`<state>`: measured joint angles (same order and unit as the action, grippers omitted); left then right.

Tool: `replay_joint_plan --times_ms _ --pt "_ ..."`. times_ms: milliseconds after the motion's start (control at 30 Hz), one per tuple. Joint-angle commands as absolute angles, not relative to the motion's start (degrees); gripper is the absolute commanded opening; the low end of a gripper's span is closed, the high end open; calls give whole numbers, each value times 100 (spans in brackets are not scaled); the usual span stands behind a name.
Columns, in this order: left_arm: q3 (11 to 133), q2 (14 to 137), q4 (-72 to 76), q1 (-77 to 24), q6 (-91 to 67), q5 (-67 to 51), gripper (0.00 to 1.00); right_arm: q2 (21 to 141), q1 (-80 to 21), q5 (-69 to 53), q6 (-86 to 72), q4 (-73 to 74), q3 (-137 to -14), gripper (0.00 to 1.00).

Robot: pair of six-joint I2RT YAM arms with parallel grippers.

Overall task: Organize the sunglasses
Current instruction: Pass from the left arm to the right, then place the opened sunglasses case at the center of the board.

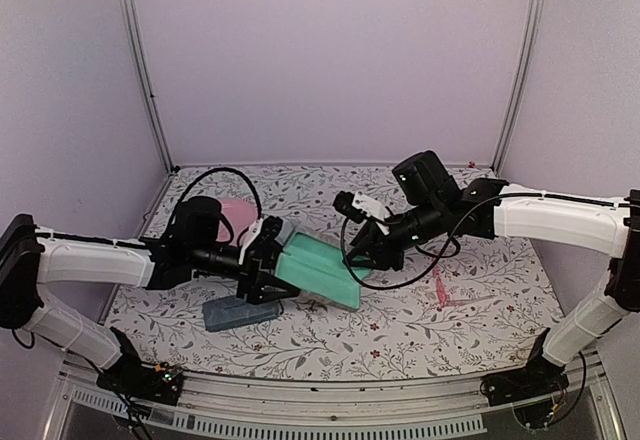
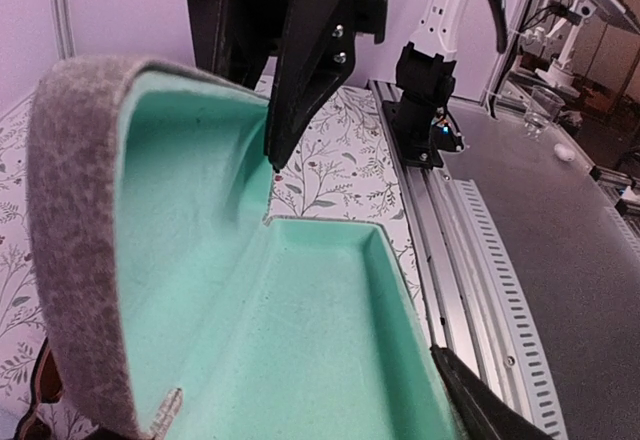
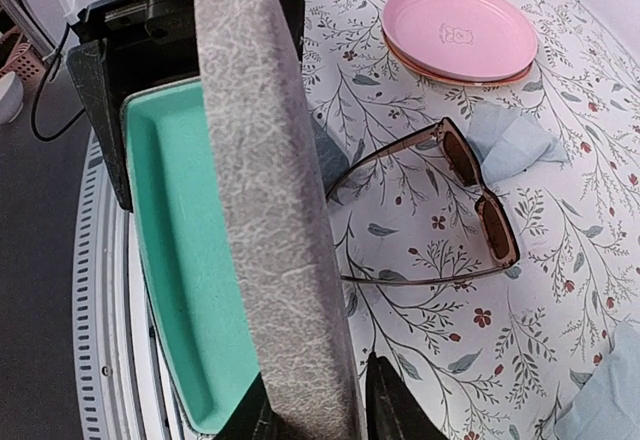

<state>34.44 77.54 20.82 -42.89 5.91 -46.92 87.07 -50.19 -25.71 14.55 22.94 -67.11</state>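
Observation:
The dark-framed sunglasses with reddish-brown lenses lie on the floral table with their arms unfolded, beneath the open grey-brown case. In the top view that pair is hidden. The pink-framed sunglasses lie on the table to the right of both grippers. The case shows its teal lining and is empty. My left gripper grips the case's base at its end, one finger along the rim. My right gripper is closing on the raised felt lid, one finger on each side.
A blue-grey case lies closed in front of my left gripper. A pink plate sits at the back left of the table. Pale blue cloths lie beside the dark pair and farther right, toward the back. The metal table rail runs along the front.

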Motion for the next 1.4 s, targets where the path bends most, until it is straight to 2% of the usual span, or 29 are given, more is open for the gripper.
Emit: replay_joint_plan --times_ms 0,133,300,433,600,700,933,1133,1367 --pt "3597 7867 2366 -4277 588 -4902 7 8574 -5038 -2362 1591 2285 -6720 26" --pt "3578 7950 2449 -4272 531 -4905 16 8518 -5036 -2287 1584 2313 -6646 23" --pt "3521 7962 2485 -4274 497 -4860 40 8392 -5041 -2244 1574 2393 -6534 20" --pt "3494 7956 2522 -4264 395 -4798 70 8273 -5037 -2171 1552 2495 -6442 20" --pt "3409 7897 2579 -4217 342 -4608 97 8100 -5041 -1941 1481 2620 -6261 20" --pt "3347 7809 2594 -4165 349 -4511 99 8017 -5036 -1798 1420 2666 -6107 16" --pt "3141 7367 2587 -4001 396 -3996 99 8147 -5036 -679 1304 2949 -5901 15" --pt "2819 6822 2753 -3977 652 -3265 99 8559 -5032 222 1369 3098 -5917 14" --pt "2725 6738 2839 -3973 679 -3109 99 9330 -5032 934 1814 3287 -6202 13"
